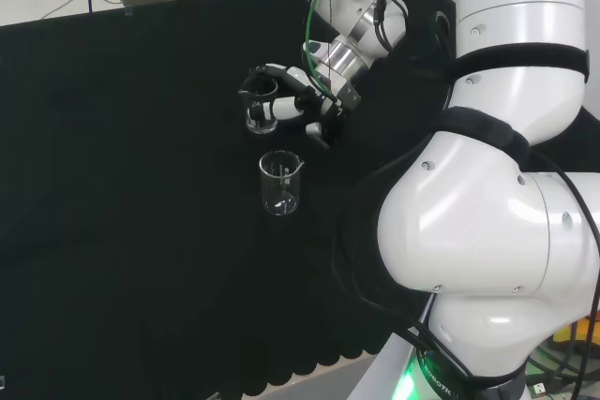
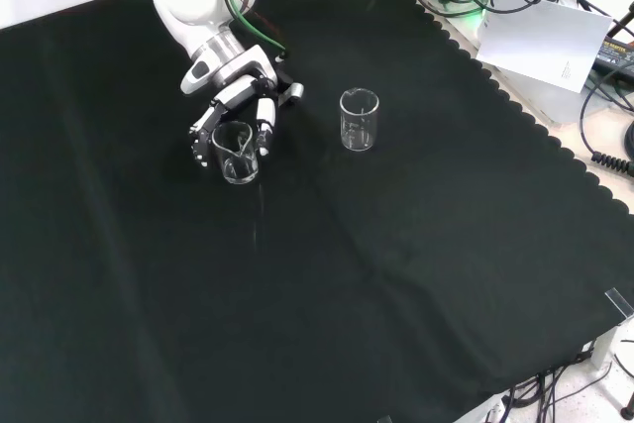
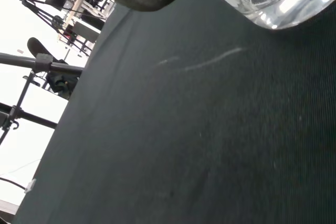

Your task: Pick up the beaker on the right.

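Two clear beakers on the black cloth, well apart from its scalloped edge: one free, the other beaker inside the hand, fingers curled round its wall, seemingly for lifting upright.

A second clear beaker stands upright on the black cloth-covered surface; a white sheet of paper lies beyond its scalloped edge.

Both beakers, one in the hand and one standing free, look like clear, glossy glass; the black cloth is matt and finely ribbed.
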Tool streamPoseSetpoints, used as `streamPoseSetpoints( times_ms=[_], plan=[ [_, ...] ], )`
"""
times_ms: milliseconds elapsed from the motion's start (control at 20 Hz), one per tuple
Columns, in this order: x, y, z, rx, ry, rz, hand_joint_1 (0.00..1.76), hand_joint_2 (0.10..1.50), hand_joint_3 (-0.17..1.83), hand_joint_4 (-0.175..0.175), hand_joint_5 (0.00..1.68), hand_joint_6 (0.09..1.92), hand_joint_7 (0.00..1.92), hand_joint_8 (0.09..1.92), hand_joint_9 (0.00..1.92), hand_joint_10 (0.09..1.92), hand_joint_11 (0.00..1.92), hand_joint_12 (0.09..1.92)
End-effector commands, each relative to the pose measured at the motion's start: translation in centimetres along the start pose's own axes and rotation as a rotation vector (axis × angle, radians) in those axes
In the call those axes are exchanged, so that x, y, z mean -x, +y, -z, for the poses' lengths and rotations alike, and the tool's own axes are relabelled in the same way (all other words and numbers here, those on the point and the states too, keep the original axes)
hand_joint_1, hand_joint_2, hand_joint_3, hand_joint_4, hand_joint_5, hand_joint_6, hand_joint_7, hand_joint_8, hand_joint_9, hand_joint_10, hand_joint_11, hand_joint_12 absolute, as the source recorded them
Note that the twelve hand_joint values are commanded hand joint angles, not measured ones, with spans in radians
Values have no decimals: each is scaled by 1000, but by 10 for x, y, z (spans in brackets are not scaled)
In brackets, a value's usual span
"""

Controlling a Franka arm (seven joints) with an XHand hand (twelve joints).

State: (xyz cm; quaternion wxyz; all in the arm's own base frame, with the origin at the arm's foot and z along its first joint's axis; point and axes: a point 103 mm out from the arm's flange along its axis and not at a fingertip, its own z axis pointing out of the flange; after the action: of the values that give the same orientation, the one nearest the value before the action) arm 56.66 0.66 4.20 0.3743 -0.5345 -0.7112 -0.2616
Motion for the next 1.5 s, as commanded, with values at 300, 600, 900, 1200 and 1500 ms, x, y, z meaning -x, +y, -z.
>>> streamPoseSetpoints(
  times_ms=[300, 600, 900, 1200, 1500],
  plan=[
    [-12, 2, -1, 69, -127, -42, 1132, 1086, -162, -40, 1051, 817, 736, 714, 839, 540, 532, 1237],
    [-18, -3, 16, 176, -201, -68, 1354, 1070, -158, -96, 1160, 788, 1223, 663, 1312, 304, 1132, 825],
    [-54, -8, 59, 249, -319, 16, 1421, 1024, -175, -166, 1317, 434, 1326, 571, 1520, 87, 1329, 712],
    [-96, -28, 84, 187, -488, 52, 1424, 1014, -175, -175, 1393, 276, 1325, 547, 1545, 87, 1401, 678],
    [-112, -71, 84, 114, -593, 2, 1324, 1010, -175, -175, 1514, 87, 1556, 87, 1758, 87, 1505, 613]
  ],
)
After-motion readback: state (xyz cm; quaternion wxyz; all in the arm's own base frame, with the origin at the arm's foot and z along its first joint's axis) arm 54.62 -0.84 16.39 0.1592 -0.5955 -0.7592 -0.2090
